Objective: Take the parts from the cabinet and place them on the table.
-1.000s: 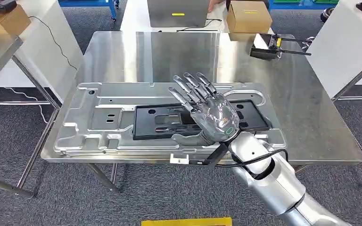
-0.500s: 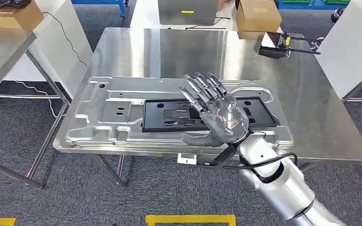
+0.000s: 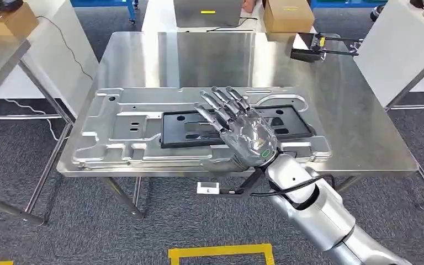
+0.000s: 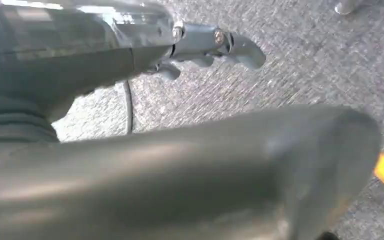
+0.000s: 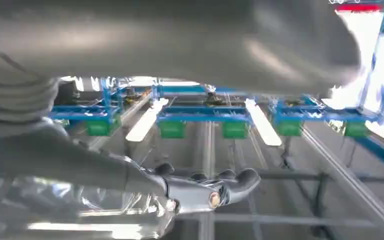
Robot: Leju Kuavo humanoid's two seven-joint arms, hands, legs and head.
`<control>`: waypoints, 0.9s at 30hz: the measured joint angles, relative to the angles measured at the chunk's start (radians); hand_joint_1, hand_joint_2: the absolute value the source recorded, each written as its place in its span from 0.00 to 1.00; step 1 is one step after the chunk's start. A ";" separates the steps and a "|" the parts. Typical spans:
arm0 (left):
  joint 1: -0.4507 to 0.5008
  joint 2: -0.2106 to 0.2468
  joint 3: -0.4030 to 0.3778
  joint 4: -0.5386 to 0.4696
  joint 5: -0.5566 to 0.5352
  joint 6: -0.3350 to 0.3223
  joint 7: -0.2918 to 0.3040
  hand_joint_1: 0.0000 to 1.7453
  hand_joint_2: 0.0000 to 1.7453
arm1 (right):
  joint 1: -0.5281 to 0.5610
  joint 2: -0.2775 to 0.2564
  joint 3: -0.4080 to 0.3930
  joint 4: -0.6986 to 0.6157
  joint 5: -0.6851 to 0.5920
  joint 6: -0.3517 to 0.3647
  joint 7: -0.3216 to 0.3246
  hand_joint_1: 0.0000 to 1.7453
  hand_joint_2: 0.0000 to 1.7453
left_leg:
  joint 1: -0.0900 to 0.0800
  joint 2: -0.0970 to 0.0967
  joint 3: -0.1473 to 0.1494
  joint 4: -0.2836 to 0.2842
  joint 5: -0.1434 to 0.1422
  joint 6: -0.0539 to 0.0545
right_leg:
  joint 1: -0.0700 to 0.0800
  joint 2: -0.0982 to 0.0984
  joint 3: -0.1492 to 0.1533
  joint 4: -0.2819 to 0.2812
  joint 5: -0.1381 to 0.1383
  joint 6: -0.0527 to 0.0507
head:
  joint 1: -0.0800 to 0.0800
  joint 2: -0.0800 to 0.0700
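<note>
Grey carpet (image 3: 11, 160) is seen beneath a steel bench (image 3: 359, 132). On the bench a large metal panel (image 3: 127, 127) is laid flat, with a black tray-like part (image 3: 190, 130) resting on it. Above these the right robot hand (image 3: 243, 135) is raised, fingers spread, nothing held. The left robot hand (image 4: 200, 45) hangs over the carpet, its grasp indiscernible.

The right hand (image 3: 247, 134) covers the middle of the black tray (image 3: 187, 130) and a stretch of the metal plate's (image 3: 116, 138) near edge. The bench's (image 3: 359, 138) far legs are hidden under its top. A cardboard box (image 3: 289, 15) is cut off by the head view's top edge. In the left wrist view the left hand (image 4: 200, 45) is blurred, its fingers' pose unclear.
</note>
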 joint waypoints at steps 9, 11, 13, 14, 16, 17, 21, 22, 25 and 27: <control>-0.002 0.000 0.000 0.000 0.000 0.000 -0.001 0.00 0.00 | 0.001 0.000 0.002 0.002 -0.002 0.000 -0.001 0.00 0.00 | -0.002 0.005 -0.043 -0.001 0.037 0.038 | -0.004 0.000 -0.093 0.269 -0.146 0.014 | 0.034 0.000; -0.003 0.000 0.001 0.000 0.000 0.000 -0.001 0.00 0.00 | -0.001 0.000 0.005 0.002 -0.002 0.000 -0.003 0.00 0.00 | -0.003 0.005 -0.044 -0.002 0.041 0.036 | 0.000 0.000 0.001 0.115 -0.070 0.005 | 0.037 0.000; -0.005 -0.001 0.000 0.000 0.000 0.000 -0.001 0.00 0.00 | -0.007 0.002 0.005 0.002 -0.002 0.000 -0.003 0.00 0.00 | -0.008 0.004 -0.049 -0.001 0.046 0.027 | 0.010 0.001 0.064 0.000 -0.055 -0.007 | 0.039 0.000; -0.007 -0.001 0.000 0.000 0.000 0.000 -0.001 0.00 0.00 | -0.011 0.004 0.006 0.002 -0.002 0.000 -0.003 0.00 0.00 | -0.007 0.005 -0.054 0.000 0.051 0.021 | 0.012 0.001 0.061 -0.009 -0.054 -0.007 | 0.040 0.000; -0.008 -0.001 0.000 0.000 0.000 0.000 -0.001 0.00 0.00 | -0.010 0.004 0.009 0.002 -0.005 0.003 -0.005 0.00 0.00 | -0.003 0.007 -0.055 -0.006 0.060 0.007 | 0.016 0.004 0.055 -0.006 -0.051 -0.011 | 0.039 0.000; -0.008 -0.001 0.000 0.000 0.000 0.000 -0.001 0.00 0.00 | -0.012 0.005 0.010 0.002 -0.006 0.004 -0.006 0.00 0.00 | -0.007 0.006 -0.055 -0.009 0.066 -0.001 | 0.012 0.004 0.053 -0.013 -0.043 -0.017 | 0.038 0.000; -0.009 -0.001 0.000 0.000 0.001 0.000 -0.001 0.00 0.00 | -0.018 0.008 0.013 0.005 -0.009 0.006 -0.007 0.00 0.00 | -0.005 0.006 -0.114 0.171 -0.072 -0.004 | 0.003 -0.003 0.040 -0.019 -0.023 -0.035 | 0.019 0.000; -0.009 -0.001 0.000 0.000 0.002 0.000 -0.001 0.00 0.00 | -0.018 0.008 0.015 0.006 -0.009 0.007 -0.007 0.00 0.00 | -0.005 0.006 -0.136 0.240 -0.104 -0.005 | 0.003 -0.003 0.034 -0.019 -0.019 -0.036 | 0.017 0.000; -0.009 -0.001 0.000 0.000 0.003 0.001 -0.001 0.00 0.00 | -0.017 0.008 0.022 0.010 -0.011 0.012 -0.007 0.00 0.00 | -0.001 0.006 -0.103 0.228 -0.078 -0.007 | 0.001 -0.003 0.016 -0.015 -0.007 -0.033 | 0.004 0.000; -0.010 -0.001 0.000 0.000 0.003 0.002 -0.001 0.00 0.00 | -0.018 0.008 0.023 0.010 -0.014 0.014 -0.008 0.00 0.00 | 0.006 0.007 -0.002 0.049 0.000 -0.013 | -0.004 -0.002 0.007 -0.004 -0.006 -0.029 | -0.003 0.000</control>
